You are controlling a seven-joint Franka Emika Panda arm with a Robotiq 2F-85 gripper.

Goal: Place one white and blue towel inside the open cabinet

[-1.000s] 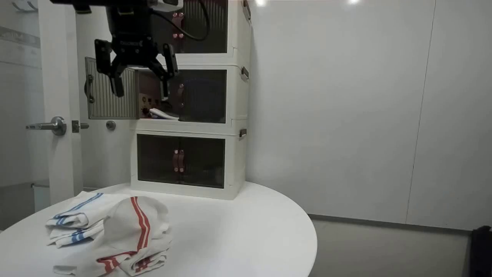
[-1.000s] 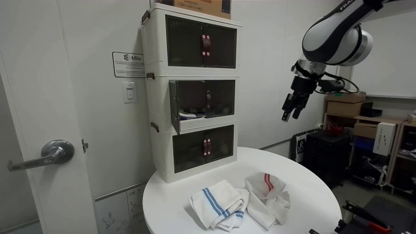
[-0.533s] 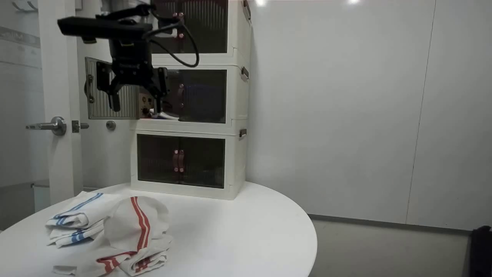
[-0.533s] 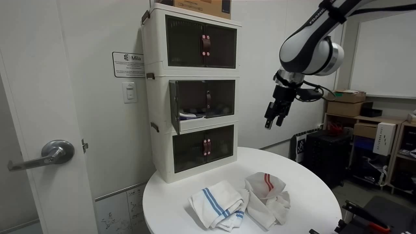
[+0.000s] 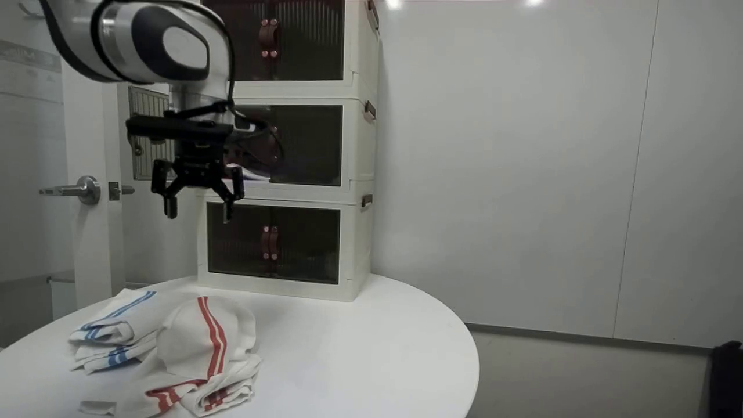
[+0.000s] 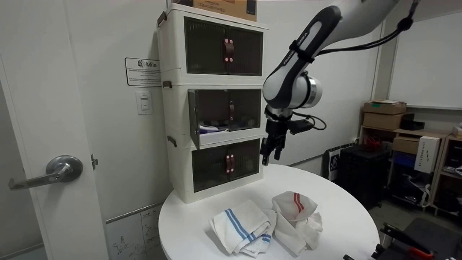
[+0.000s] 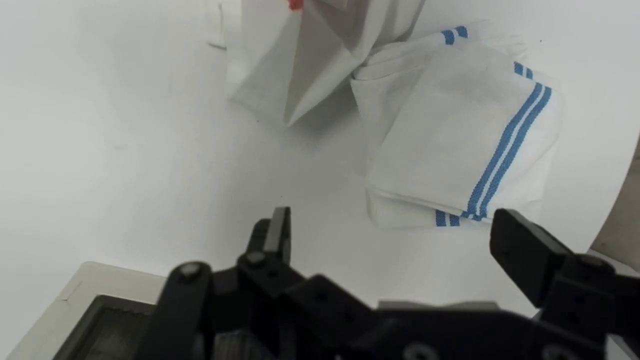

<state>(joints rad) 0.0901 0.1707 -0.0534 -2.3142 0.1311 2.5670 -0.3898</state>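
Observation:
A folded white and blue towel [image 5: 119,316] [image 6: 238,227] lies in layers on the round white table [image 5: 371,348]; I cannot tell if it is one towel or two. In the wrist view the towel [image 7: 450,135] is ahead of the fingers. The middle cabinet [image 6: 213,104] has one door [image 6: 194,119] swung open; a white and bluish item [image 6: 208,128] lies inside. My gripper [image 5: 198,216] [image 6: 271,160] [image 7: 392,215] is open and empty, in the air above the table, at about the lower cabinet's height, apart from the towel.
A crumpled white towel with red stripes [image 5: 197,342] [image 6: 294,209] [image 7: 300,60] touches the blue one. Closed cabinets stand above [image 6: 223,47] and below [image 6: 226,164] the open one. A door with a handle [image 6: 65,171] is beside the stack.
The arm has moved down toward the table and, in an exterior view, leftward toward the cabinets and towels. The gripper stays open. Towels and cabinet door have not moved.

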